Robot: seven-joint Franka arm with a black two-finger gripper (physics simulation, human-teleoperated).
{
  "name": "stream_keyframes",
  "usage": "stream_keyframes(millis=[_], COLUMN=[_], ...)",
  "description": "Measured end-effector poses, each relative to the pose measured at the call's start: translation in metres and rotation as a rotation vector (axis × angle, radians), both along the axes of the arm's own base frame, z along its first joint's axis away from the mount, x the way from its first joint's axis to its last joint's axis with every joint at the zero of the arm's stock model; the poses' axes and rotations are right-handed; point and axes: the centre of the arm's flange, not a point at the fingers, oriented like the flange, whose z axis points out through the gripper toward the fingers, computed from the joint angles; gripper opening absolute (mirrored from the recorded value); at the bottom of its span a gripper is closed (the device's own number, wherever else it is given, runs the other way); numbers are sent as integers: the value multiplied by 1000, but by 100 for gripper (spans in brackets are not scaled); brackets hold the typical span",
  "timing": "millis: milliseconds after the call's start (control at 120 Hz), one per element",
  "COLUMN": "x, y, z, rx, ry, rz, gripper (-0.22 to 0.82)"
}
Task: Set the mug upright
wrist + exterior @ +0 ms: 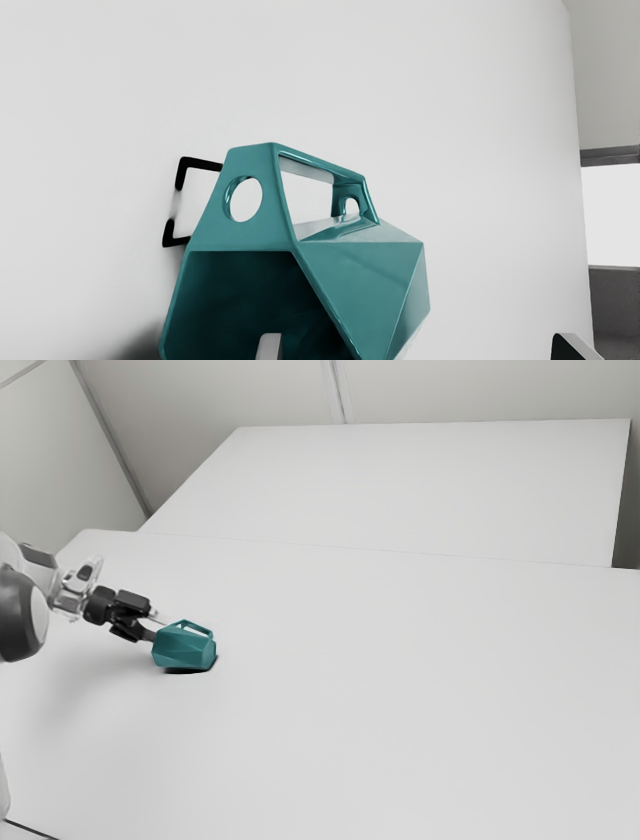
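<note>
On the white desk (400, 690), toward its end at the exterior view's left, see the teal mug (183, 648) lying sideways, handle (196, 627) up, mouth facing the tool (157, 627). Stands wide, with one fingertip (270, 346) before the mouth; can't tell about contact.

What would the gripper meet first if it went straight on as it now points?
Most likely the teal mug, lying on its side: one finger overlaps its open mouth in the wrist view, though depth is unclear.
</note>
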Motion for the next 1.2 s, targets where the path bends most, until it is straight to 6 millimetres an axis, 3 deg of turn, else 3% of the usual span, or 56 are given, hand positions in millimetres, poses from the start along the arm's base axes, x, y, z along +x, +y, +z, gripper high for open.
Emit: stream_keyframes(millis=[208, 508, 717, 1033, 1200], x=[5, 8, 11, 23, 30], y=[-8, -13, -18, -41, -55], z=[-9, -12, -10, 14, 38], rx=[-22, -37, -49, -70, -66], ry=[-16, -37, -55, -110, -152], rz=[-15, -23, -30, -69, -98], gripper=[53, 15, -3, -13, -15])
